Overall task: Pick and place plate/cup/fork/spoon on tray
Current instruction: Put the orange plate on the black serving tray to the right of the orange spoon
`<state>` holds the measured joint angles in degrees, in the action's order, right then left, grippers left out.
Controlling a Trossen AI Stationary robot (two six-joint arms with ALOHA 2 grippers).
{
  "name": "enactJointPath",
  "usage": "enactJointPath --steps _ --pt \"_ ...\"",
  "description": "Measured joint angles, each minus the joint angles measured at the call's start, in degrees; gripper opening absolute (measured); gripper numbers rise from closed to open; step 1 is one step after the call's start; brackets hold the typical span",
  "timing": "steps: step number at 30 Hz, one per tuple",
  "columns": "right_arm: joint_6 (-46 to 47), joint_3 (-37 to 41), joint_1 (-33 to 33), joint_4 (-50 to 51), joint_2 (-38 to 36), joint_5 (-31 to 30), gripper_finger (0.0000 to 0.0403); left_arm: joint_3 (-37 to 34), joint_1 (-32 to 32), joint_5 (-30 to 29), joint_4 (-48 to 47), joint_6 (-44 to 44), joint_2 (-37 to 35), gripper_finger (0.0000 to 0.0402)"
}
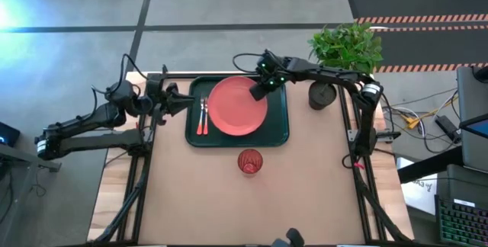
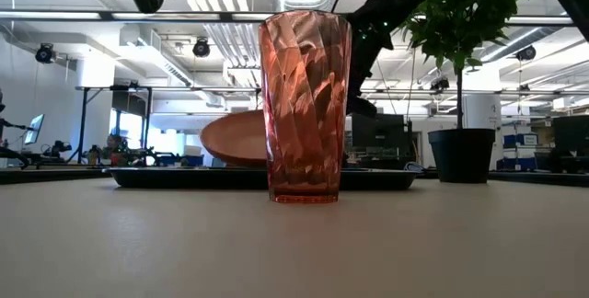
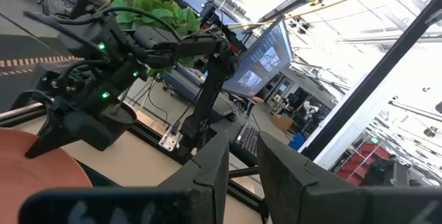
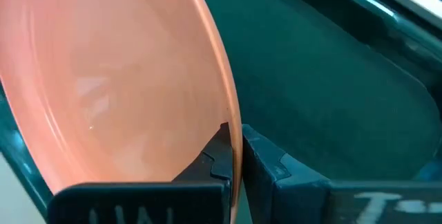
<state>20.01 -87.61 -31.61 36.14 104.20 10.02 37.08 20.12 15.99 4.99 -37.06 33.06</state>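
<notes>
One gripper is at work: the right gripper [image 4: 235,156] pinches the rim of the plate [image 1: 237,106], nearly closed on it, over the tray [image 1: 279,129] by the surface's far edge. I think it should lower the raised rim gently, then let go. Being round, the plate has no long axis; it faces up, slightly tilted. The left gripper [image 1: 177,99] waits at the left edge, fingers slightly apart, empty.

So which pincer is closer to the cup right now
Right. The right pincer grips the plate rim on the tray, just beyond the cup; the left pincer waits off the tray's left side.
</notes>
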Motion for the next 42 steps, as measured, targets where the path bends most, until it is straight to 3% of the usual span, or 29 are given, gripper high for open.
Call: enactJointPath --steps 22,42 --pt "7.9 15.7 -0.3 -18.7 0.0 3.1 0.0008 0.0 0.0 0.1 0.0 0.4 0.0 0.0059" --pt "9.0 20.0 1.4 -20.8 -0.1 4.3 0.0008 0.0 0.0 0.1 0.0 0.5 0.2 0.0059"
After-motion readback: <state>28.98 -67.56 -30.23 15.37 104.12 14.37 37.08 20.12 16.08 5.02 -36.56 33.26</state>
